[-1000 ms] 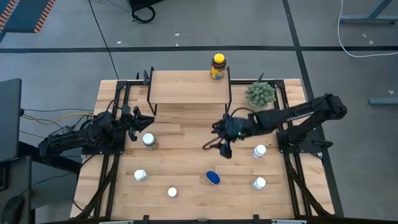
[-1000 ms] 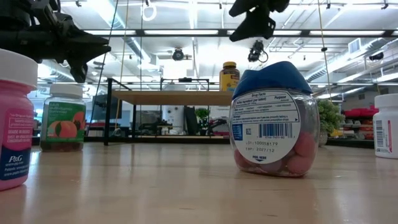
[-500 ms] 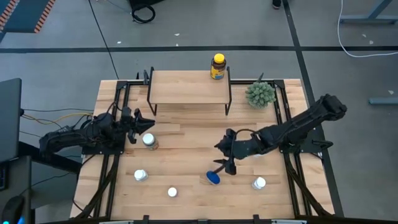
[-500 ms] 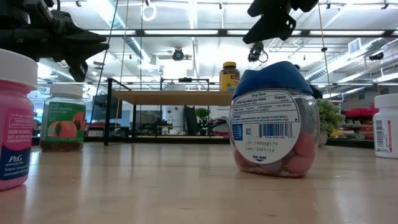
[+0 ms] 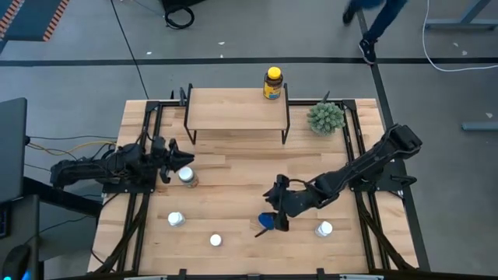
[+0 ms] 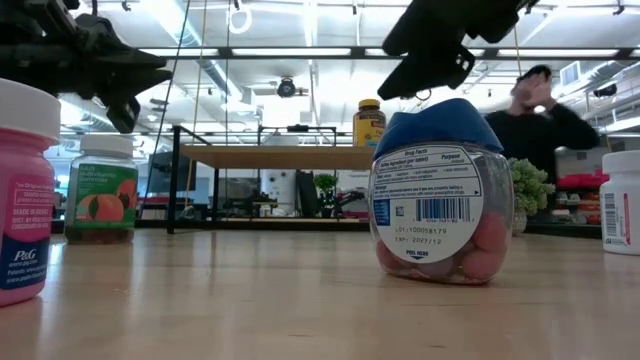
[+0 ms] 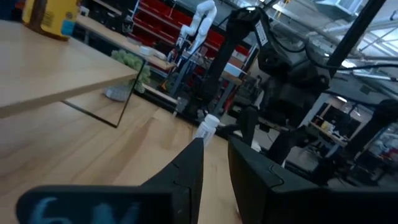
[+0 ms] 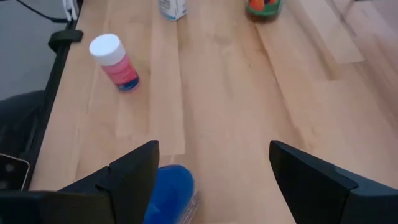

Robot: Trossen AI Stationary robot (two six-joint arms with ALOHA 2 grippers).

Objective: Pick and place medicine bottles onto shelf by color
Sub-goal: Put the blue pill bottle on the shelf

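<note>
Blue-lidded bottle (image 5: pixel 266 222) at the tabletop's (image 5: pixel 233 179) six o'clock, right pincer (image 5: pixel 274 218) wide above it, left pincer (image 5: pixel 180 159) narrow at nine o'clock.

Pink-labelled bottle (image 6: pixel 22 195) — cut off, left edge

Green spiky potted plant (image 5: pixel 325 117) at the wooden table's (image 5: pixel 233 187) far right corner; person (image 6: pixel 535 115) standing beyond the table, hand raised.

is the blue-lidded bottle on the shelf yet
No, the blue-lidded bottle stands on the tabletop near the front edge, by the right gripper; the shelf carries only the yellow-capped amber bottle.
</note>
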